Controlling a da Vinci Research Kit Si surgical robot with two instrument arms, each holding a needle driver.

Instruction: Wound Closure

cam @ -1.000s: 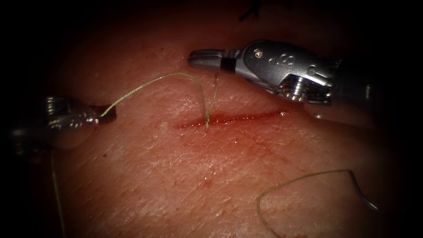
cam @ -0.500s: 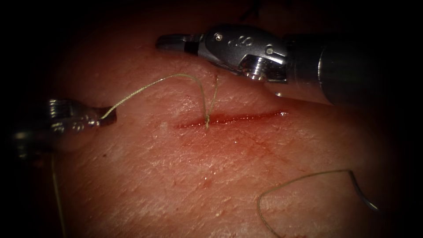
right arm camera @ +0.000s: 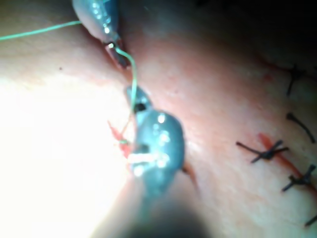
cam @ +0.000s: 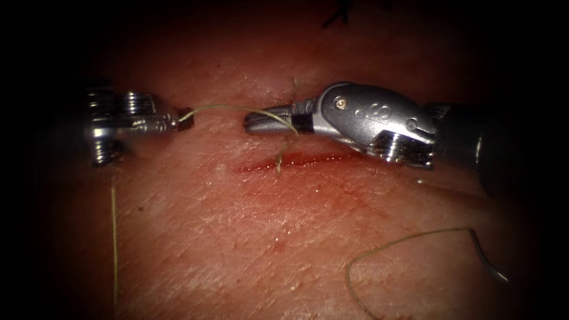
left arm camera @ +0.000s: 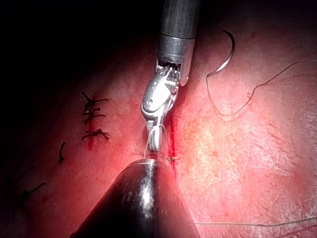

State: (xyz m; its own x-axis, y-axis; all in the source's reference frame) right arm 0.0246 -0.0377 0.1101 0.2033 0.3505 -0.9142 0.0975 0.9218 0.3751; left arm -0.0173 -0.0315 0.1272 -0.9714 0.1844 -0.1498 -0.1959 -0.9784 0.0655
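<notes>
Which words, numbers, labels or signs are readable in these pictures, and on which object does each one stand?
No text can be read with confidence.
Engraved marks on the metal body of the right arm's silver needle-driver tool: too small and blurred to read.
The left arm's silver tool, the thin green-grey thread, the pink pork-belly tissue and the curved steel needle: no marking visible.

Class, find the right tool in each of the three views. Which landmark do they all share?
Endoscope view: right tool just above the cut, thread draped over its tip.
Left wrist view: right tool beside the cut, tip toward the camera.
Right wrist view: right tool over the cut, facing the left claw, which holds the thread.
Shared landmark: the cut. The needle lies free on the tissue.
</notes>
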